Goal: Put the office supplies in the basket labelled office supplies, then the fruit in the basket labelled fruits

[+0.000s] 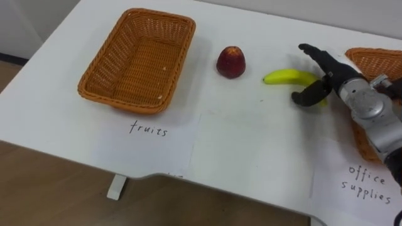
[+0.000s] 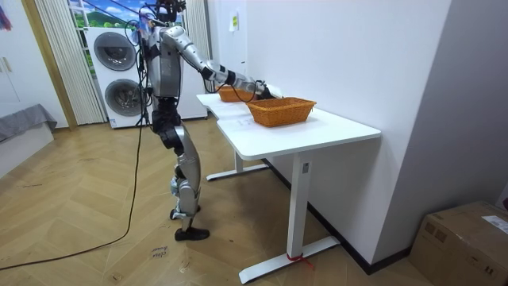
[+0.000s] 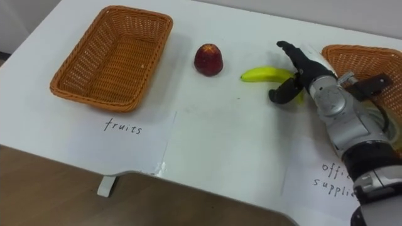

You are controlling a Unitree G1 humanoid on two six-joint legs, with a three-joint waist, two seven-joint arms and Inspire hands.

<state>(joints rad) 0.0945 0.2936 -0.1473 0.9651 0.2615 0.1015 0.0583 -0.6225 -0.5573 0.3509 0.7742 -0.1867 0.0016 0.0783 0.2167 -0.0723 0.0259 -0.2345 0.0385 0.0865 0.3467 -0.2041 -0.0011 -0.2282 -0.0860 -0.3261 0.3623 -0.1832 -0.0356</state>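
A yellow banana [image 1: 286, 76] lies on the white table [image 1: 251, 144], to the right of a red apple [image 1: 231, 61]. My right hand [image 1: 326, 69] comes in from the right and sits at the banana's right end. Its fingers are stretched out above the banana and its thumb is below, so the hand is open around the fruit. An empty wicker basket [image 1: 94, 69] stands at the far left behind a paper sheet marked "fruits" [image 1: 149, 130]. A second wicker basket [image 1: 370, 59] stands at the right, partly hidden by my arm. In the room view I stand at the table's long front side, right arm reaching over it.
A paper sheet marked "office supplies" [image 1: 367, 182] lies at the near right corner. The table's front edge [image 1: 157, 172] runs close below the papers, with wooden floor beyond. In the room view a washer and dryer [image 2: 119, 67] stand behind me.
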